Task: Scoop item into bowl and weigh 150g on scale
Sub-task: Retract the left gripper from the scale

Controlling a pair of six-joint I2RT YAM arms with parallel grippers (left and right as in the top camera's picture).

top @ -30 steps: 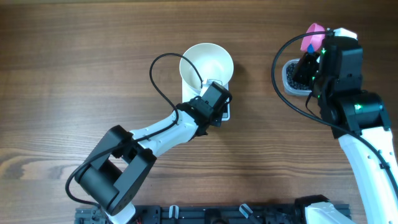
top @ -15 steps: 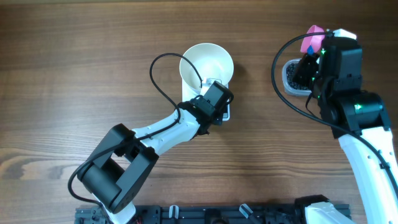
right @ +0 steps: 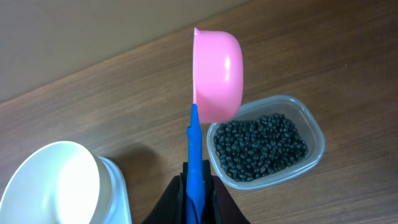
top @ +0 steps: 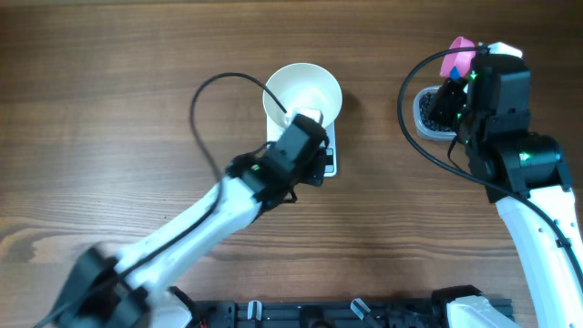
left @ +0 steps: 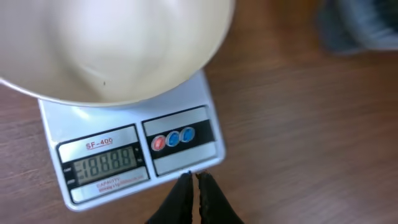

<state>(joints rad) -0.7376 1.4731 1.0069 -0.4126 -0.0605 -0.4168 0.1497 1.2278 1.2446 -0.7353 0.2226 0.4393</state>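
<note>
The white bowl [top: 302, 91] [left: 112, 43] stands empty on the white scale [top: 330, 162] [left: 186, 158], whose display [left: 104, 163] is lit with all digits on. My left gripper [left: 194, 177] hovers at the scale's front edge, just below the buttons [left: 173, 138], shut with nothing in it. The item [right: 261, 146], a heap of black pellets, lies in a clear tub [right: 316, 134] [top: 421, 117]. My right gripper [right: 194, 186] is shut on the blue handle of the pink scoop [right: 216, 74] [top: 458, 55]. The scoop hangs on edge, tipped sideways, over the tub's left rim.
The bowl [right: 53, 183] and scale [right: 118, 186] also show at the lower left of the right wrist view. Bare wooden table lies between scale and tub. A black cable loops over the left arm beside the bowl.
The left arm has swung, its elbow dropping toward the lower left, and its wrist has drawn slightly back from the scale. The right arm and scoop have not moved.
</note>
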